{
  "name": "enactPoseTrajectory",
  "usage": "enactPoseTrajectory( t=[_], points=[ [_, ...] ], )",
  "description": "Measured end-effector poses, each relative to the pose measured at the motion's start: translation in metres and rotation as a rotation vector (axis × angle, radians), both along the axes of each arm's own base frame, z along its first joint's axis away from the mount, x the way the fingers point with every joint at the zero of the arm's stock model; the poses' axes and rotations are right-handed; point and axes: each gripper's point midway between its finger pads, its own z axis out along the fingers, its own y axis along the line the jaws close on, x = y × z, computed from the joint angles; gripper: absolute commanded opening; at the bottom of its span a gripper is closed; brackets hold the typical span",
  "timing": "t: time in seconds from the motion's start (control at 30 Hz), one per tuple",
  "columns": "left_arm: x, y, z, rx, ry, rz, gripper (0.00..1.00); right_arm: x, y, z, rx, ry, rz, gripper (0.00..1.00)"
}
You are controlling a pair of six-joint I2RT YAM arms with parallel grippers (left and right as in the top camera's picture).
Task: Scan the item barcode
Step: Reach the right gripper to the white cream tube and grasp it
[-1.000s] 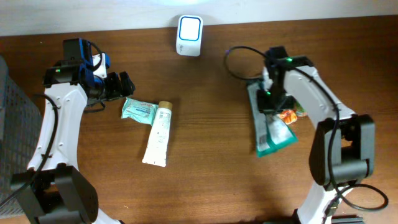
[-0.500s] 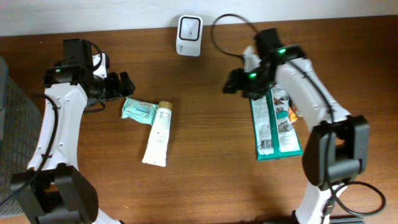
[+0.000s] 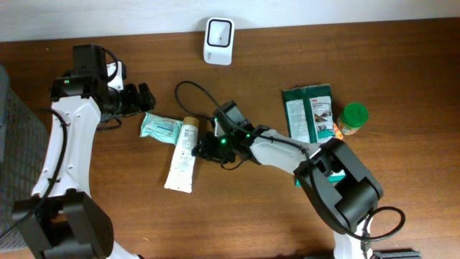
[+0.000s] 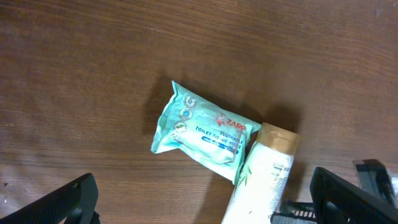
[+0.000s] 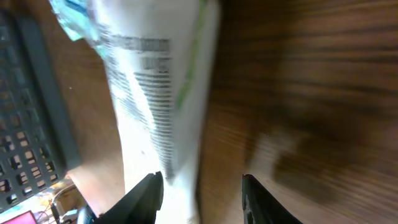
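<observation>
Brown wooden bench (image 3: 402, 201). Dark green flat pouch (image 3: 309, 115) on right arm's side. White plastic tube with tan cap (image 3: 182, 157) mid-bench, cap touching teal wipes packet (image 3: 160, 128). White scanner (image 3: 218, 32) at far edge. Right tool (image 3: 205, 150) just beside tube, fingers apart, empty. Left tool (image 3: 146, 98) spread wide near packet. Green-lidded jar (image 3: 353, 117) beside pouch.

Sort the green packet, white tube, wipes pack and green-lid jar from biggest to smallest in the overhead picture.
1. green packet, partly under the arm
2. white tube
3. wipes pack and green-lid jar look about alike, so I won't rank them.
</observation>
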Motion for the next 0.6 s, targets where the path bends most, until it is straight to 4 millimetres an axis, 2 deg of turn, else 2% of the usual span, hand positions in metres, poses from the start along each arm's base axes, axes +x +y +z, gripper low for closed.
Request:
enactPoseTrajectory(
  t=[0.07,0.13,0.2,0.23,0.27,0.3,0.4,0.5,0.57,0.6],
  points=[
    [0.0,0.0,0.0,0.0,0.0,0.0,0.99,-0.006,0.007,-0.001,-0.012,-0.005,0.001,0.43],
    [0.0,0.0,0.0,0.0,0.001,0.0,0.99,-0.003,0.02,0.001,0.016,-0.05,0.004,0.43],
    [0.0,0.0,0.0,0.0,0.0,0.0,0.99,-0.001,0.028,-0.01,0.032,-0.046,-0.009,0.41],
    [0.0,0.0,0.0,0.0,0.0,0.0,0.99,0.002,0.035,-0.011,0.064,-0.05,-0.014,0.22],
    [0.0,0.0,0.0,0.0,0.0,0.0,0.99,0.003,0.038,-0.012,0.076,-0.043,-0.024,0.07],
    [0.0,0.0,0.0,0.0,0.001,0.0,0.99,0.003,0.038,-0.013,0.079,-0.036,-0.025,0.04],
    [0.0,0.0,0.0,0.0,0.001,0.0,0.99,0.003,0.039,-0.007,0.108,-0.035,0.006,0.04],
    [0.0,0.0,0.0,0.0,0.001,0.0,0.99,0.001,0.022,-0.007,0.079,-0.028,0.062,0.04],
    [0.0,0.0,0.0,0.0,0.0,0.0,0.99,-0.004,-0.024,0.002,-0.056,-0.028,0.095,0.04],
    [0.0,0.0,0.0,0.0,0.002,0.0,0.99,-0.009,-0.056,0.001,-0.181,0.002,0.12,0.04]
  ],
)
